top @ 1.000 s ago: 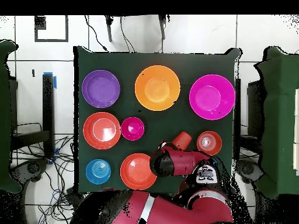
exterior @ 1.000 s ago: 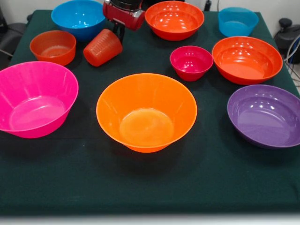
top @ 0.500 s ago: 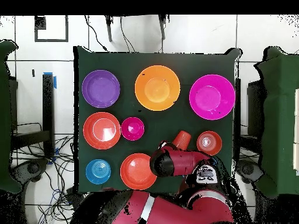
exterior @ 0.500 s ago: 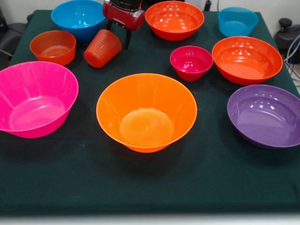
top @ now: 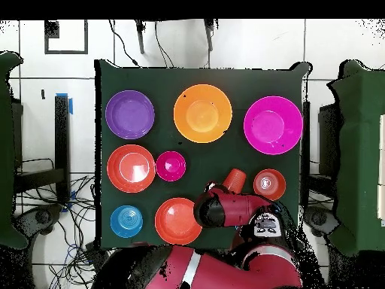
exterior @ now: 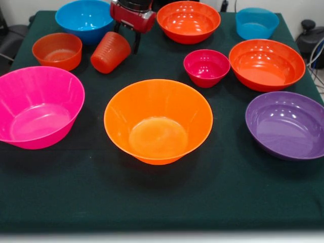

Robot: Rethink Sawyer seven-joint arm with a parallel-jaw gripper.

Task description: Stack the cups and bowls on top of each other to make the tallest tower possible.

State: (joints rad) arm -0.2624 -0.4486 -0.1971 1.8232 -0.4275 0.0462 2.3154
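Pincer [exterior: 129,41] motionless, prongs spread, released tilted orange-red tumbler [exterior: 110,51] at far left; overhead: arm [top: 225,211] hides prongs.

- One cup [exterior: 110,51]: orange-red, tilted.
- Nine bowls in all.
- Two large flared bowls: one pink bowl [exterior: 38,106] and one yellow-orange bowl [exterior: 158,120].
- Two wide orange-red bowls: one [exterior: 188,21] at the back, one [exterior: 267,64] to the side.
- Two blue bowls: a bigger one [exterior: 84,19] and a smaller one [exterior: 256,23].
- One purple bowl [exterior: 286,124].
- One small magenta bowl [exterior: 206,67].
- One small squat orange bowl [exterior: 57,50].
- That makes nine bowls, counted again.
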